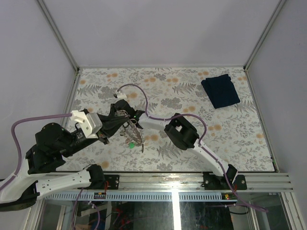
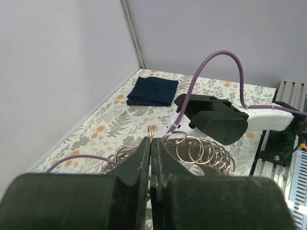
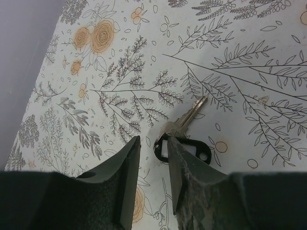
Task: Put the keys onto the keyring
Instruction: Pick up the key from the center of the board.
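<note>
The keyring (image 1: 133, 130) is a chain of silvery rings hanging from my left gripper (image 1: 115, 123) at the table's left middle, with a green tag (image 1: 130, 144) at its low end. In the left wrist view my left gripper (image 2: 152, 141) is shut on one ring, and the other rings of the keyring (image 2: 201, 148) fan out to the right. In the right wrist view my right gripper (image 3: 153, 141) is open just above the table. One key (image 3: 189, 117) with a black head lies flat, its head partly behind the right finger (image 3: 184, 167). Part of the head sits between the jaws.
A dark blue folded cloth (image 1: 219, 90) lies at the far right of the floral table (image 1: 180, 153) and also shows in the left wrist view (image 2: 152, 91). The right arm (image 2: 216, 120) reaches across close behind the rings. Grey walls stand on three sides.
</note>
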### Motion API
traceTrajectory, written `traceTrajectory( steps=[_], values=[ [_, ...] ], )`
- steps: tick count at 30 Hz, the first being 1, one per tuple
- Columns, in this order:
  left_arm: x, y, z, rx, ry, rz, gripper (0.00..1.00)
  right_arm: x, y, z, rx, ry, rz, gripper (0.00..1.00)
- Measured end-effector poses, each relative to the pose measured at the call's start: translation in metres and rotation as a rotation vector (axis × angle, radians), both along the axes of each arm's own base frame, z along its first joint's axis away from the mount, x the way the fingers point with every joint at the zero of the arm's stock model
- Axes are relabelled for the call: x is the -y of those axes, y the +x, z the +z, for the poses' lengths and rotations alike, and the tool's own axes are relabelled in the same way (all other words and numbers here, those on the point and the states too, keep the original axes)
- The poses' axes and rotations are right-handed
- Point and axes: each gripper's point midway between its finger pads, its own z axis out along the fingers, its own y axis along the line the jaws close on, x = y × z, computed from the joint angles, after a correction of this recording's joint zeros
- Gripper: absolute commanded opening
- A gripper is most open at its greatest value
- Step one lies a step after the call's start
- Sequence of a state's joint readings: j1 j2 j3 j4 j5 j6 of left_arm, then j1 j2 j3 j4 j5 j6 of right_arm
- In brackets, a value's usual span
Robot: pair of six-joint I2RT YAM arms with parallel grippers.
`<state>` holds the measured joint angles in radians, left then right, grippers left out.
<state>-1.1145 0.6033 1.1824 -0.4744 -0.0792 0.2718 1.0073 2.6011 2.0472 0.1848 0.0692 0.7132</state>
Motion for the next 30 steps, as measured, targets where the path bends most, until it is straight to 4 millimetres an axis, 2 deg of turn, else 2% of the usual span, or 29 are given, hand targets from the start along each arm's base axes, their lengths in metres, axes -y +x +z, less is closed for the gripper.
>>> traceTrajectory(
  steps=[11,19,23,27,30],
  values=[
    [-0.001,-0.001,0.0,0.001,-0.003,0.0,0.0,0.003,-0.002,-0.006,-0.006,-0.022,0.002,0.04],
    [-0.001,0.0,-0.001,0.0,0.0,0.0,0.0,0.003,-0.002,-0.008,0.051,0.028,0.017,0.0],
    [-0.001,0.0,-0.001,0.0,0.0,0.0,0.0,0.018,-0.01,-0.007,0.114,0.008,0.056,0.0],
    [-0.001,0.0,-0.001,-0.001,0.001,0.0,0.0,0.041,-0.024,-0.002,0.163,-0.036,0.118,0.0],
    [0.0,0.0,-0.001,-0.002,0.003,0.0,0.0,0.069,-0.037,0.009,0.177,-0.034,0.158,0.0]
  ],
)
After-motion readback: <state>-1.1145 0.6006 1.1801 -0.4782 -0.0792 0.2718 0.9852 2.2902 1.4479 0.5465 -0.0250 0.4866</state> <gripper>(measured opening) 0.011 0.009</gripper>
